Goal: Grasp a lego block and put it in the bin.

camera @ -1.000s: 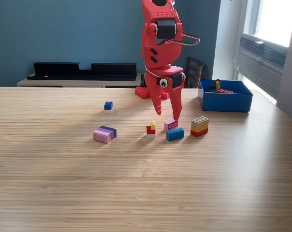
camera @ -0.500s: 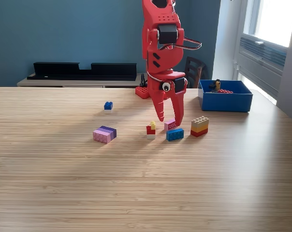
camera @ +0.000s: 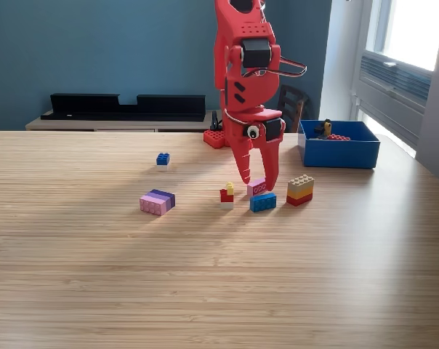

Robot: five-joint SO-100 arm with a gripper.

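Exterior view: at frame centre the red gripper (camera: 259, 186) hangs spread, jaws straddling a small pink block (camera: 256, 187) without gripping. Its blue neighbour (camera: 263, 202) sits just beside, so closing could nudge it. Blue bin (camera: 341, 153) waits upper right.

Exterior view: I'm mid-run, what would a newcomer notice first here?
The tall red arm dominates the centre, its open claw hanging straddling a small pink block on the wooden table. A cluster of coloured blocks sits around it, and the bright blue bin stands at the exterior view's right, already holding a few pieces.
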